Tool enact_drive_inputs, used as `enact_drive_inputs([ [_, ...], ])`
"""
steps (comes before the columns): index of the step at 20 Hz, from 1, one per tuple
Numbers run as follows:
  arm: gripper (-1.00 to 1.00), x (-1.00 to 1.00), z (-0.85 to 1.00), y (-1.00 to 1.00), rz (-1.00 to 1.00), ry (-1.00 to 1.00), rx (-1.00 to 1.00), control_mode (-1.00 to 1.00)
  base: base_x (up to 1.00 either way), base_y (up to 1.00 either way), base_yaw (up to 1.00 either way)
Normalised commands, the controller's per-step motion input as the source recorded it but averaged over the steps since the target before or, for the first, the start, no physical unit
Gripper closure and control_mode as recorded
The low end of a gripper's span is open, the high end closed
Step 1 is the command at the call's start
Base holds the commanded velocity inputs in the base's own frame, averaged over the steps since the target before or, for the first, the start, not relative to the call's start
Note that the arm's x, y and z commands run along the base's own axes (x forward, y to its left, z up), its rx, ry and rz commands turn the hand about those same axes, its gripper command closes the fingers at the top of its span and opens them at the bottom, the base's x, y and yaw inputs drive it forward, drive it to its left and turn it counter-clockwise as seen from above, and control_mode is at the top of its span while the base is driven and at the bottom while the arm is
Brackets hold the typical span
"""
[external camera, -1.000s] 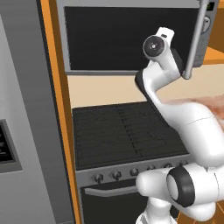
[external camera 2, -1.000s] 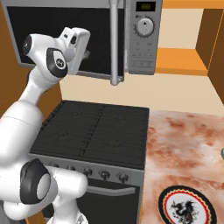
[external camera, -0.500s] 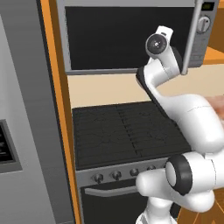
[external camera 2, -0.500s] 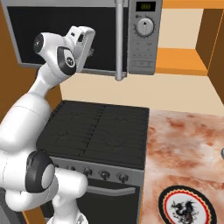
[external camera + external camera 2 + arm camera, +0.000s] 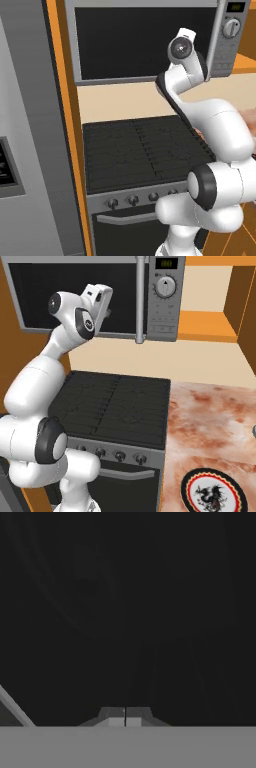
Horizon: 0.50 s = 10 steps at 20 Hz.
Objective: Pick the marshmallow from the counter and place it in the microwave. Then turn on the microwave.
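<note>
The microwave (image 5: 75,291) hangs above the stove with its dark glass door closed. Its grey bar handle (image 5: 140,301) stands left of the round dial (image 5: 165,287) and the small display (image 5: 165,263). My gripper (image 5: 106,306) is shut with nothing in it, raised in front of the door, left of the handle. In the hand view the fingertips (image 5: 125,718) press together, facing dark glass close up. In the left base view the microwave (image 5: 145,40) sits behind my raised hand. The mottled counter (image 5: 210,426) lies to the right of the stove. The marshmallow is out of view.
A black stovetop (image 5: 115,406) with a row of knobs lies under the arm. A round plate (image 5: 212,493) with a dark dragon motif sits at the counter's front edge. A grey fridge (image 5: 25,150) stands at the far left. An orange shelf (image 5: 207,326) is right of the microwave.
The microwave door has swung the last bit shut, uncovering the control panel in the left base view. My hand has followed slightly toward the door. The gripper stays shut.
</note>
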Motion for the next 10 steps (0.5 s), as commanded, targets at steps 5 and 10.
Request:
enact_drive_inputs([
  [5,1.00,0.34,0.01,-0.02,0.05,0.00,0.00,-1.00,0.00,0.00,0.00],
  [10,1.00,0.28,0.01,-0.03,0.04,0.00,0.00,-1.00,0.00,0.00,0.00],
])
